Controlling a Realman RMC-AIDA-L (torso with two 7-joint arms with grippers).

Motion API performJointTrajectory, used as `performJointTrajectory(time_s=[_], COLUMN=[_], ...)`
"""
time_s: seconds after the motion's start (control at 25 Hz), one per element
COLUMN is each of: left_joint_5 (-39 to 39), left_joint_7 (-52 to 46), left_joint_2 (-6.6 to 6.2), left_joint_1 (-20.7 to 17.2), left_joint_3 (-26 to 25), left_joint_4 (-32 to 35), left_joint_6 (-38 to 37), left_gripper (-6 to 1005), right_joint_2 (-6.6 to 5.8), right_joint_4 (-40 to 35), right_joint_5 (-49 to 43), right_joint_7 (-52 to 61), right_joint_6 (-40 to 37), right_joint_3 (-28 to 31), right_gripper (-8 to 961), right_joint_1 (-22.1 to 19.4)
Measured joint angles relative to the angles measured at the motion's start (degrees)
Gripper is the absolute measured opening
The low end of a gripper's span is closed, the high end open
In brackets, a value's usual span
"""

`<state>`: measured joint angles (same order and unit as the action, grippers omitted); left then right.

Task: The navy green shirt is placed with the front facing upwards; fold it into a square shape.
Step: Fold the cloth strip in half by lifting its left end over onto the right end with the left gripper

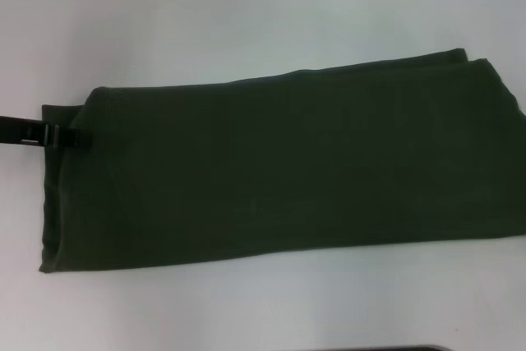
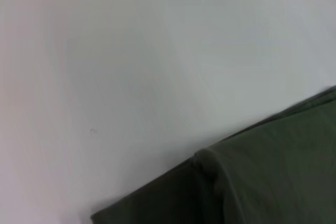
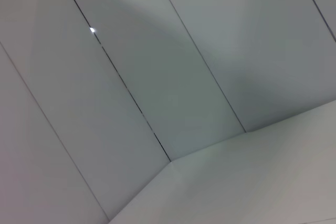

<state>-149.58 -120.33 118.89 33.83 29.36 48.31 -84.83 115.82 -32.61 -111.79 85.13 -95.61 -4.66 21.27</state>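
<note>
Two lengthwise folds look done: the navy green shirt [image 1: 279,170] lies as a long band across the white bench [image 1: 246,6]. Left gripper [image 1: 64,139] sits at its left end, jaws just starting to open. Crosswise folding remains. Right gripper is unseen.

left gripper [image 1: 72,139] reaching in low from the robot's left side, dark slim fingers lying level, tips close together at the edge of the navy green shirt [image 1: 279,170], right arm out of sight
</note>
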Motion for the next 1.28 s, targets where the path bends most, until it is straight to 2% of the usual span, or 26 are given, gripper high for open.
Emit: performJointTrajectory(time_s=[0.68,0.92,1.0,1.24,1.28], left_joint_5=[0.8,-0.3,-0.6,-1.5,-1.4], left_joint_7=[-2.4,-2.6,-2.6,-3.0,-2.9], left_joint_2=[-0.01,-0.34,-0.35,-0.32,-0.30], left_joint_1=[-0.5,-1.0,-1.3,-1.8,-1.8], left_joint_3=[-0.6,-0.6,-0.6,-0.6,-0.6], left_joint_4=[1.7,1.8,1.7,1.9,1.9], left_joint_6=[1.7,3.5,3.7,4.1,4.1], left_gripper=[174,371,603,841,849], right_joint_2=[0.00,0.00,0.00,0.00,0.00], right_joint_4=[0.0,0.0,0.0,0.0,0.0], right_joint_5=[0.1,0.1,0.1,0.1,0.1], right_joint_7=[-0.2,-0.2,-0.2,-0.1,-0.1], right_joint_6=[0.3,0.5,0.5,0.3,0.3], right_joint_3=[0.0,0.0,0.0,0.0,0.0], right_gripper=[900,900,900,900,900], right_joint_1=[0.2,0.3,0.2,0.2,0.3])
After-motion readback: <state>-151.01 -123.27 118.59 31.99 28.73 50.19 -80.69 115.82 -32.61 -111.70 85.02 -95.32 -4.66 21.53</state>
